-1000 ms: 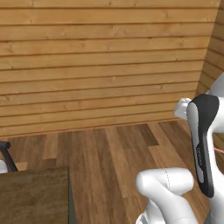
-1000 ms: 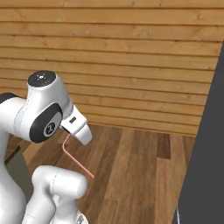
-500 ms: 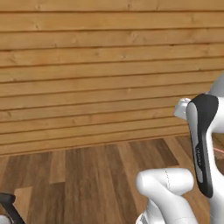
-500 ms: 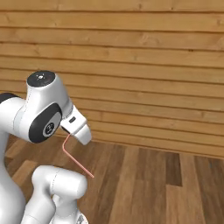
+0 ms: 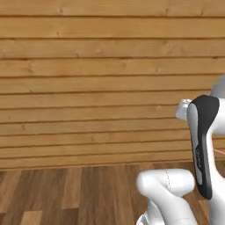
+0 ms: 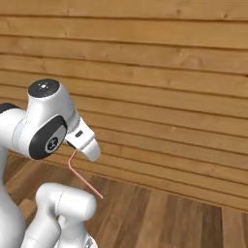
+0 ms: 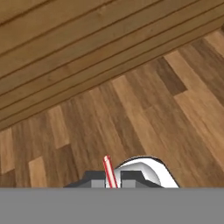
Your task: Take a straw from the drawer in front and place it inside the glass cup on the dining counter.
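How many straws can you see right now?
1: the straw is clamped in the shut gripper, carried above the wooden floor. Others may lie outside these views.

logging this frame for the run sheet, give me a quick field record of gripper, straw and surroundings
gripper: shut on the straw
thin pale-red straw: held between the fingertips, slanting down from the hand in the right base view, free end in the air
backdrop: horizontal wooden plank wall
floor: wood-plank floor below the hand
task stage: straw in hand, not yet placed
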You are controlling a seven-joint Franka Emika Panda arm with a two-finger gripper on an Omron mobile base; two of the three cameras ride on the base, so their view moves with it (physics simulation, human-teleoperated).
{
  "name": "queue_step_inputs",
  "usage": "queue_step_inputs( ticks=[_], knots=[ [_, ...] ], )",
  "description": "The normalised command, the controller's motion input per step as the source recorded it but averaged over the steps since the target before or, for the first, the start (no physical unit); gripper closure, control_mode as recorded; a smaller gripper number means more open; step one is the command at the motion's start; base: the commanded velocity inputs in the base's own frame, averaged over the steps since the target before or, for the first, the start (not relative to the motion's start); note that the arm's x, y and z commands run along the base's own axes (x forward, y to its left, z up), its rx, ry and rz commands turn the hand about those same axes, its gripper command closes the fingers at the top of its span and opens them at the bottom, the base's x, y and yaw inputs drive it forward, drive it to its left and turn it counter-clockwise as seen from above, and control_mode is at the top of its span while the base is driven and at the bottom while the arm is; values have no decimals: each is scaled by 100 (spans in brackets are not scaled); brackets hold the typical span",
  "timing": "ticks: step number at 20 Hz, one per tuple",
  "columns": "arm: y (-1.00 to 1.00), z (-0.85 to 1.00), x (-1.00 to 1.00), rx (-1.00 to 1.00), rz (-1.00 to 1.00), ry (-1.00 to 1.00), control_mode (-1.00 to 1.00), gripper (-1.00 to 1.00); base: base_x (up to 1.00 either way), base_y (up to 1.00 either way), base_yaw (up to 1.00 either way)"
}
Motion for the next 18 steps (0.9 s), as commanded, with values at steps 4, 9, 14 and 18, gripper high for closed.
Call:
queue_step_inputs(
  ticks=[4,9,14,18],
  knots=[
    [0,0,0,0,0,0,100,100,100,1,62],
    [0,0,0,0,0,0,100,100,88,0,77],
    [0,0,0,0,0,0,100,100,86,0,79],
    [0,0,0,0,0,0,100,100,94,0,78]
  ],
)
